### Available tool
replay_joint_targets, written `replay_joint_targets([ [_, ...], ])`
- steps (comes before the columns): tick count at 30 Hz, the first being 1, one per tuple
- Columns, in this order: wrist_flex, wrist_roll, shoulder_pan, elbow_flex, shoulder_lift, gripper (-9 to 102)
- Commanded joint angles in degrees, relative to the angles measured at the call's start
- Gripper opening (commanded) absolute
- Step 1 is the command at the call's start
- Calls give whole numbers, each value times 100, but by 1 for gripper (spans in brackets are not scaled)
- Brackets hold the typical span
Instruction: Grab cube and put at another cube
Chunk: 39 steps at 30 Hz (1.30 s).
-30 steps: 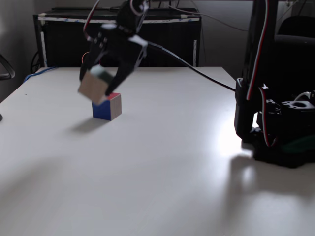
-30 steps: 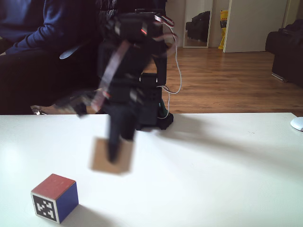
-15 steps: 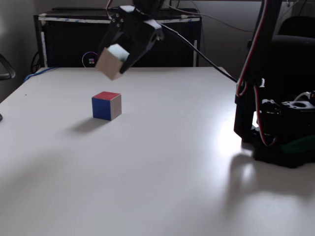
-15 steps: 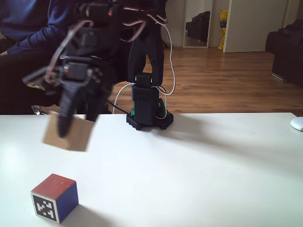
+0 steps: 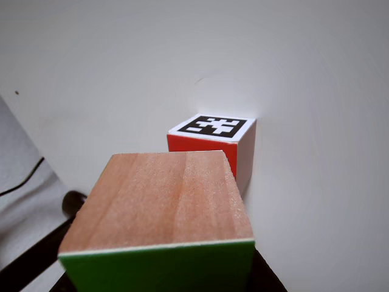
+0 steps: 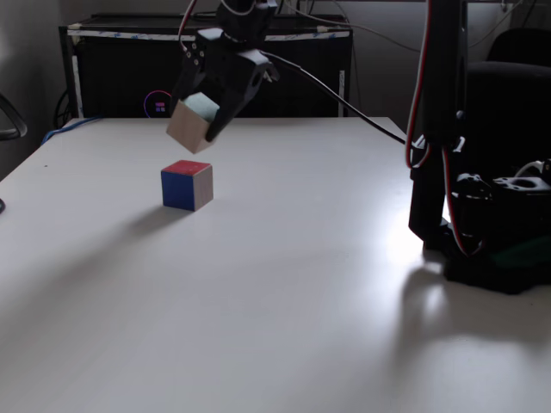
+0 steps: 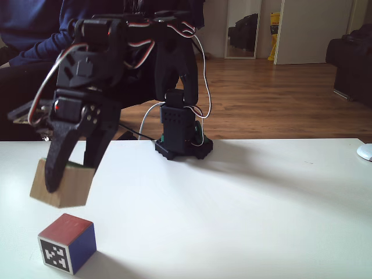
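My gripper (image 6: 200, 129) is shut on the wooden cube (image 6: 191, 122) and holds it tilted in the air. The cube (image 7: 61, 182) hangs a little above the other cube (image 7: 67, 242), which rests on the white table and has a red top, a blue side and a black-and-white marker face. In the other view the held cube (image 5: 161, 210) fills the foreground, wood grain up and its green face toward the camera. Beyond it lies the other cube (image 5: 216, 143), marker face up and red face toward the camera. In a fixed view that cube (image 6: 186, 184) sits just below the gripper.
The arm's black base (image 7: 181, 142) stands at the table's far side, with cables trailing from it. A person in dark blue (image 7: 40, 35) sits behind the table. A white object (image 7: 365, 151) lies at the table's right edge. A black cabinet (image 6: 207, 69) stands behind the table.
The gripper has carried the wooden cube sideways, so it now hangs above the red-topped cube. That cube has not moved.
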<state>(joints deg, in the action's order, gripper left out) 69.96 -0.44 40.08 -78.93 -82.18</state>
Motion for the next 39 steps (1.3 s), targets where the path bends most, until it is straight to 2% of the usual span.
replay_joint_targets([
  [1, 26, -35, 9, 378, 35, 16],
  [24, 773, 185, -255, 1600, 1151, 30],
  [39, 861, 316, -352, 1635, 1222, 40],
])
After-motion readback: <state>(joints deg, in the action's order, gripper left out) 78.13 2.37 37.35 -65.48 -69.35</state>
